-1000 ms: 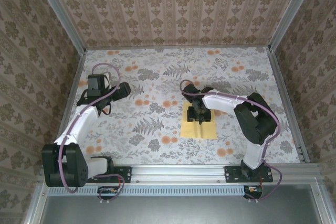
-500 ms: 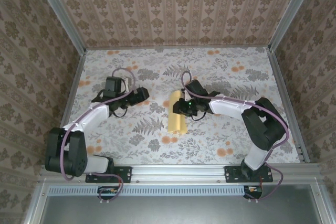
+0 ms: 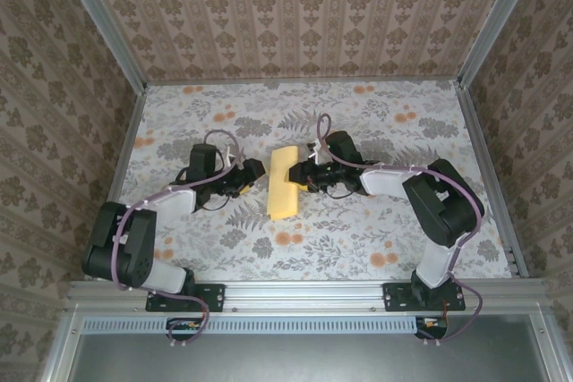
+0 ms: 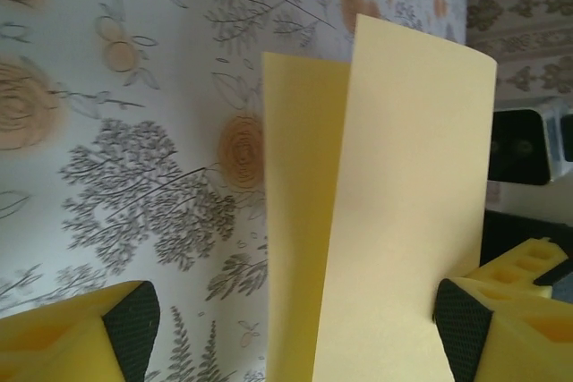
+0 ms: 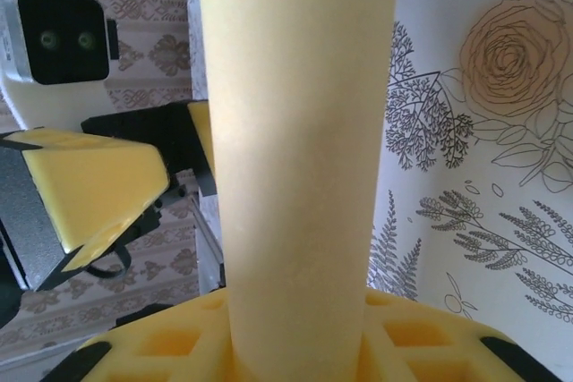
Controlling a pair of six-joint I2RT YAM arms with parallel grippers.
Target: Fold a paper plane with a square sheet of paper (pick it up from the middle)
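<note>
The square sheet of paper [image 3: 284,183], pale yellow and doubled over into a narrow strip, is held up just left of the middle of the overhead frame, between the two arms. The right fingers [image 3: 303,176] are clamped on it from its right side. In the right wrist view the sheet [image 5: 300,149] rises out of those yellow fingers at the bottom edge and runs to the top of the frame, its rounded, uncreased bend facing the camera.

The left fingers [image 3: 254,176] reach in from the left of the overhead frame and stand wide apart, gripping nothing. In the left wrist view the two leaves of the sheet [image 4: 403,185] stand between them, right of centre, with the nearer, wider leaf on the right and the other behind it to the left. One black pad [image 4: 134,324] sits well clear of the paper at lower left. The other pad [image 4: 461,337], at lower right, lies right at the near leaf's edge, and whether it touches cannot be told.

The left arm's wrist camera [image 5: 58,38] and one of its yellow fingers [image 5: 94,181] show at the left of the right wrist view, just beside the sheet. Beneath lies the desk [image 3: 376,230], covered in a grey fern and orange flower print, inside patterned walls [image 3: 286,15].
</note>
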